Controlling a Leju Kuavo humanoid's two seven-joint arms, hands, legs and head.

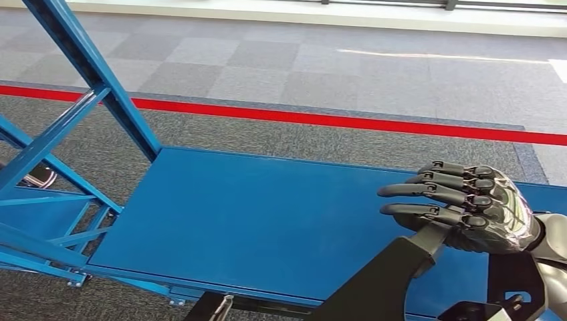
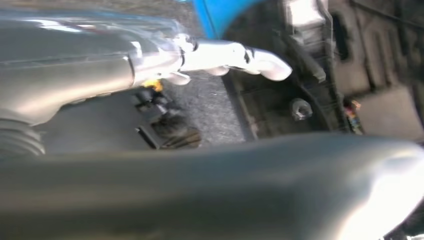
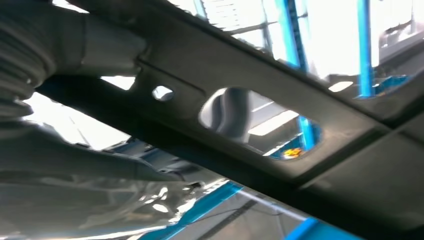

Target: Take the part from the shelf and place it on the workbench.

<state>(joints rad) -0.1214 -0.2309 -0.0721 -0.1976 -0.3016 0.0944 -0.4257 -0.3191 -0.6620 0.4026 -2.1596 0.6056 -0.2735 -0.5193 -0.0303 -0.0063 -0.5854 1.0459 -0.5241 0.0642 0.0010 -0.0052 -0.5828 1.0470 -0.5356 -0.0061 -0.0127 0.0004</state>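
So there's one part in play here, a long flat black plastic piece with cut-out holes point(image 1: 381, 277), and the right hand point(image 1: 468, 207) has it. From the head view the dark fingers point(image 1: 428, 190) are stretched out together over the top end of the part while the rest of it hangs down and away below the hand, toward the robot. The right wrist view shows the same black part point(image 3: 280, 125) running diagonally right across in front of the hand, with one small round hole and one bigger oval opening in it, fingers tucked behind it. Under the hand and the part is one flat blue metal shelf surface point(image 1: 267, 221), and the part isn't lying on it, it's up in the hand. Off beyond the fingertips stands the blue steel frame of slanted beams point(image 1: 87, 67), and further out one red stripe point(image 1: 334, 120) crosses the grey carpet floor point(image 1: 267, 60). Left hand point(image 2: 235, 55) turns up blurry in its own wrist view; can't tell if the fingers are apart or curled
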